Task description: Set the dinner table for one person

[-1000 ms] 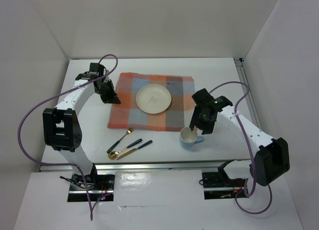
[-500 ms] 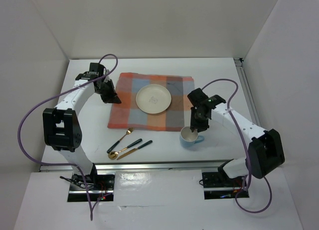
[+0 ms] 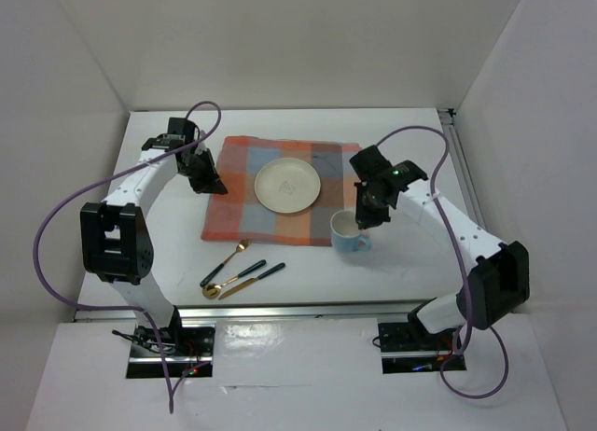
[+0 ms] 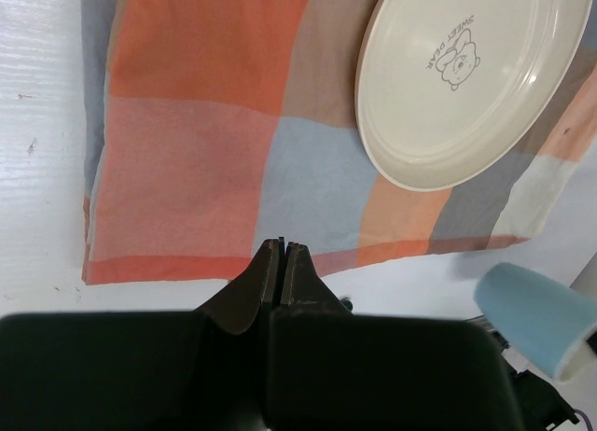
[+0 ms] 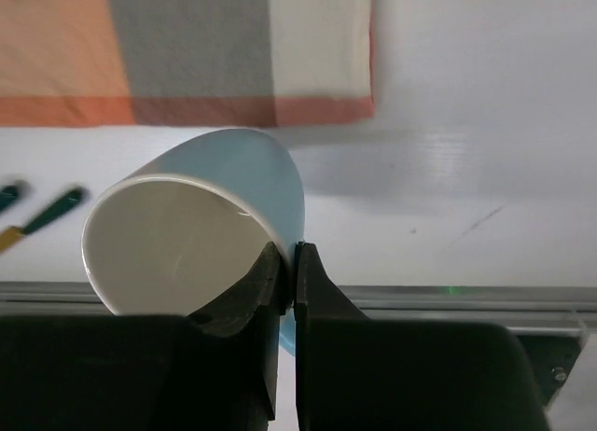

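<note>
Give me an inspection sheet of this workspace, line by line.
Surface: white table; checked mat lies flat on it.
Job's things: plate on the mat; blue cup, tilted, by the mat's near right corner; cutlery, three pieces, on bare table near the mat's near left corner.
Clutter: nothing seen.
Grippers: left gripper shut, empty, above the mat's left edge; right gripper shut on the cup's rim.
Cables: purple cables loop off both arms, clear of the things.
Surroundings: white walls on three sides; metal rail along the near edge.
</note>
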`<move>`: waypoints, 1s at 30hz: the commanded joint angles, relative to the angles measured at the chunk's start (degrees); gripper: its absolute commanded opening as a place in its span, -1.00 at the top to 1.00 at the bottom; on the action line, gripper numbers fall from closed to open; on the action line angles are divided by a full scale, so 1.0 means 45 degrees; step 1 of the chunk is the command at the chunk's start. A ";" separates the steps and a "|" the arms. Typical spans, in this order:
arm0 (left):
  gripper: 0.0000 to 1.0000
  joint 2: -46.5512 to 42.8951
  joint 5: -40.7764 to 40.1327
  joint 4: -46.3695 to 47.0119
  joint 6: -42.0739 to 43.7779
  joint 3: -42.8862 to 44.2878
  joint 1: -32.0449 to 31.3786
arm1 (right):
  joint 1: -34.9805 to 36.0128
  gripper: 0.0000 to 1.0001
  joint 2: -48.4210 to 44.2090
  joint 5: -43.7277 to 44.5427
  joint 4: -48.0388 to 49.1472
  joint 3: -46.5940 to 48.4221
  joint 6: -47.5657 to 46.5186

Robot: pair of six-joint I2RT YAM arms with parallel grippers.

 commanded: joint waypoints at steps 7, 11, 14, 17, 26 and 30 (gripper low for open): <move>1.00 0.0178 0.0310 0.0133 0.0112 0.0372 -0.0050 | -0.1457 1.00 0.2677 0.1075 0.0323 0.5818 -0.0176; 1.00 -0.0094 0.0077 0.0133 0.0228 -0.0017 -0.0166 | -0.2356 1.00 0.5215 0.0586 0.0834 0.8302 -0.0488; 1.00 -0.0369 -0.0274 0.0133 0.0462 -0.0175 -0.0167 | -0.2687 1.00 0.7149 0.0586 0.0953 1.0529 -0.0489; 1.00 -0.0369 -0.0548 -0.0119 0.0463 -0.0292 -0.0167 | -0.2941 1.00 0.8868 0.0432 0.0817 1.2540 -0.0489; 1.00 -0.0621 -0.0393 -0.0003 0.0579 -0.0916 -0.0167 | -0.3314 1.00 1.1083 0.0098 0.1263 1.3799 -0.0489; 0.99 -0.0875 -0.0510 0.0114 0.0698 -0.1287 -0.0283 | -0.3314 1.00 1.1356 0.0098 0.1656 1.3386 -0.0489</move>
